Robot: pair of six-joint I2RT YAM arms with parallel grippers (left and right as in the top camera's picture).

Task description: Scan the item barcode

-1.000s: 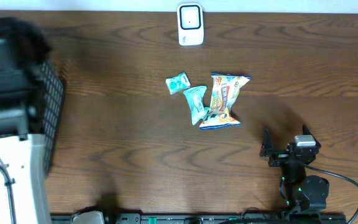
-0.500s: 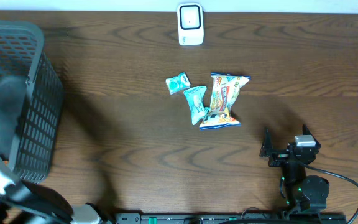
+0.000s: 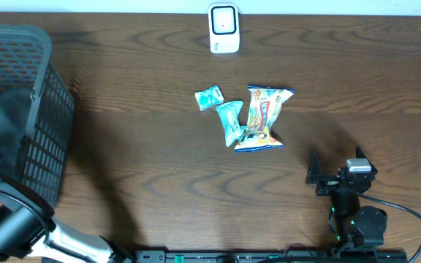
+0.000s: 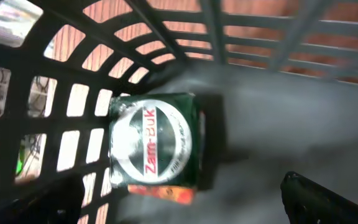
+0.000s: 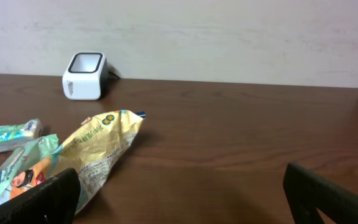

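A white barcode scanner (image 3: 224,29) (image 5: 84,67) stands at the table's far edge. Mid-table lie a yellow snack bag (image 3: 264,117) (image 5: 98,149), a teal packet (image 3: 230,121) (image 5: 8,175) and a small teal packet (image 3: 209,98) (image 5: 11,134). My right gripper (image 3: 334,159) (image 5: 179,208) rests open near the front edge, right of the snack bag, with nothing between its fingers. The left wrist view looks into the black basket (image 4: 55,56), where a green Zam-Buk box (image 4: 152,149) lies on the floor. My left gripper (image 4: 179,211) is open above the box and apart from it.
The black mesh basket (image 3: 46,139) fills the table's left side, and my left arm (image 3: 20,230) reaches up from the front left corner beside it. Bare wood lies between the packets and the right gripper.
My left gripper has come down into the basket, uncovering the basket in the overhead view. The right arm and the packets have not moved.
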